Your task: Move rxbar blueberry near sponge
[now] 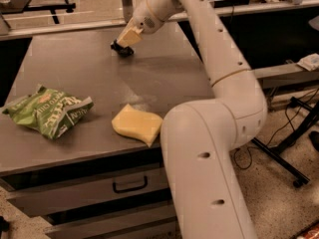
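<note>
My gripper (124,43) is at the far middle of the grey table (75,68), its tip raised above the surface. It is shut on a small dark object, the rxbar blueberry (121,49), which shows just below the tip and is lifted clear of the table. The pale yellow sponge (137,124) lies near the table's front edge, well in front of the gripper and close to my arm's lower link. The bar is far from the sponge.
A green chip bag (50,111) lies at the front left of the table. My white arm (219,54) arches over the table's right side. A drawer with a handle (129,184) sits under the table top. Cables and a stand foot lie on the floor at right.
</note>
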Robot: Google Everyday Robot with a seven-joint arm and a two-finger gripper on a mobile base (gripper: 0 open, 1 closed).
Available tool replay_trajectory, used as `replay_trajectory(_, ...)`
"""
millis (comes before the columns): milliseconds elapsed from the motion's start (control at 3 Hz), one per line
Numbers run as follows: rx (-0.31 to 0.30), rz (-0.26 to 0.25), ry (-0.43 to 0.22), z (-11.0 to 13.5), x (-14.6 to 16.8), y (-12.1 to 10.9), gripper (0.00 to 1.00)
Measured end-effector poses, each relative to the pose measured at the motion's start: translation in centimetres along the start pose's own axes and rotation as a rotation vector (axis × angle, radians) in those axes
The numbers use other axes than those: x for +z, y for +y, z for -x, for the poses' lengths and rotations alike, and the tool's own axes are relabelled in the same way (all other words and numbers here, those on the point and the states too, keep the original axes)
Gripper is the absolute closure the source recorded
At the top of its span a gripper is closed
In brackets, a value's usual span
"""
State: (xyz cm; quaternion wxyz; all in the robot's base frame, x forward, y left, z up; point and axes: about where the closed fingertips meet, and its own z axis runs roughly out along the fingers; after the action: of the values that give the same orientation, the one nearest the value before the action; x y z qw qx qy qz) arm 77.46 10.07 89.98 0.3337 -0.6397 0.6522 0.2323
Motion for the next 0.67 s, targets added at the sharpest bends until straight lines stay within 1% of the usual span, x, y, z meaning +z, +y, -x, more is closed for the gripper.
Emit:
replay_trajectory(333, -0.004, 0.009, 0.001, -1.2, -5.1, 2.3, 1.0)
replay_trajectory(667, -0.029, 0.004, -0.001, -1.6, -9.7, 5.6, 1.0)
